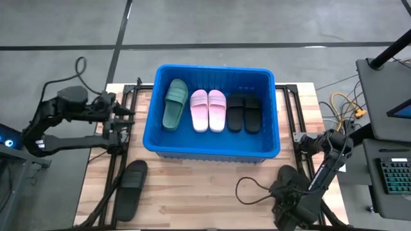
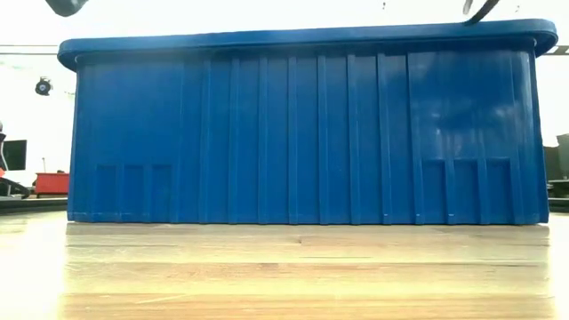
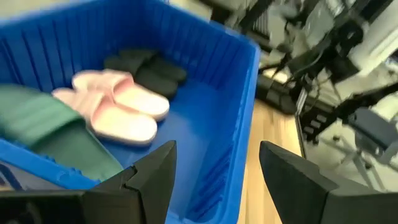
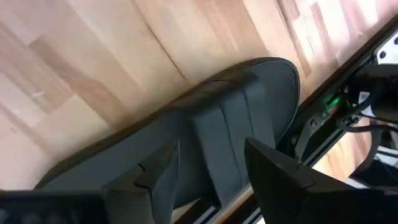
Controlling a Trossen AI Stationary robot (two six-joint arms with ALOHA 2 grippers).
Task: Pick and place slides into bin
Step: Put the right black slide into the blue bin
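Right gripper [image 4: 205,171]: jaws parted, nothing held, poised just above a dark slide [image 4: 205,143] lying on the wooden table [image 4: 81,68]. The wrist view shows its wide strap between the 2 fingers, the sole running out to either side. In the high view this gripper [image 1: 287,192] sits at the table's near right corner, and the slide under it [image 1: 284,176] is mostly hidden by the arm; colour looks dark, green or black I cannot tell.

Left gripper [image 3: 214,174]: jaws half open, empty, hanging at the left rim of the bin [image 3: 245,93] and looking in. High view places it [image 1: 125,115] just beside the bin's left wall.

Bin [image 1: 215,149] contents, 5 slides side by side: 1 green slide [image 1: 174,104], 2 pink slides [image 1: 208,110], 2 black slides [image 1: 244,113]. 1 more black slide [image 1: 130,189] lies on the table near the front left, well apart from either gripper.

Step in hand, as judged: right arm lining up a pick; 2 visible slides left on the table.

Next move calls for: lower until the fingers straddle the strap, close, lift clear of the bin's rim, carry over, release. The open space at the bin's right end looks the nearest drop. Low view shows only the bin's front wall [image 2: 302,133].
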